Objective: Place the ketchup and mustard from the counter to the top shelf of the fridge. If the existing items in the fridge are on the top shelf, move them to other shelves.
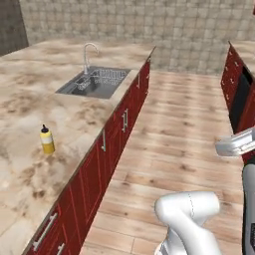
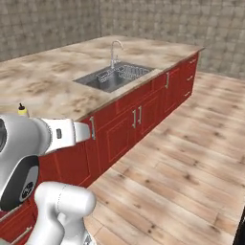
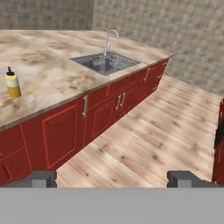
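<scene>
Nearest the hand camera, the gripper (image 3: 112,178) stood with its jaws spread wide and nothing between them, hanging over the wooden floor (image 3: 144,140) off the front edge of the counter (image 3: 48,74). Beyond the red cabinet fronts (image 3: 61,131), the mustard (image 3: 12,82) stood upright on the counter, a little in from that front edge and far to the left of the gripper's line, its long axis vertical. Farther along the slab lay the sink (image 3: 105,62). Reaching the bottle would likely call for a swing left.
</scene>
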Available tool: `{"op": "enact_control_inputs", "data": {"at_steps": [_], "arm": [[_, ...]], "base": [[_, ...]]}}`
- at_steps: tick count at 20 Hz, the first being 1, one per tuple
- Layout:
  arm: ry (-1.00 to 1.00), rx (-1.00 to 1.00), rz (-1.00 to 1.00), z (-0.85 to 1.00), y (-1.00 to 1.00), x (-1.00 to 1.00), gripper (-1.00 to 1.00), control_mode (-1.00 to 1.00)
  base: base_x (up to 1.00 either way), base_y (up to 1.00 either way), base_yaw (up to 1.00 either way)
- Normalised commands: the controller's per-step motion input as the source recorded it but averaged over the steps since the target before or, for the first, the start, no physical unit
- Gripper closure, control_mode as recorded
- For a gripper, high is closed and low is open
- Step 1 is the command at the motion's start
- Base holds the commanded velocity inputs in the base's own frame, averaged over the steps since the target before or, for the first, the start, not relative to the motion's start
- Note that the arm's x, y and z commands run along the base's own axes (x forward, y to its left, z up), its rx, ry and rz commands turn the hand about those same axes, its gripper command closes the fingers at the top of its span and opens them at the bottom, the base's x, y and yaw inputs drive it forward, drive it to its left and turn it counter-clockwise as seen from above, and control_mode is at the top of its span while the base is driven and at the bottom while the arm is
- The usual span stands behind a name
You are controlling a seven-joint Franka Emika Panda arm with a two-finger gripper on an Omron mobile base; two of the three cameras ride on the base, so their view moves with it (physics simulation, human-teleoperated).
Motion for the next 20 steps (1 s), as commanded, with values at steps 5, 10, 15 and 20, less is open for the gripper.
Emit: {"op": "enact_control_inputs", "data": {"at_steps": [5, 10, 15, 20], "arm": [[0.00, 0.00, 0.00, 0.00, 0.00, 0.00, -1.00, 1.00], [0.00, 0.00, 0.00, 0.00, 0.00, 0.00, -1.00, 1.00], [0.00, 0.00, 0.00, 0.00, 0.00, 0.00, -1.00, 1.00], [0.00, 0.00, 0.00, 0.00, 0.00, 0.00, -1.00, 1.00]], "base": [[1.00, -0.15, 0.63], [1.00, -0.17, 0.67], [1.00, -0.22, 0.73], [0.97, -0.14, 0.75]]}}
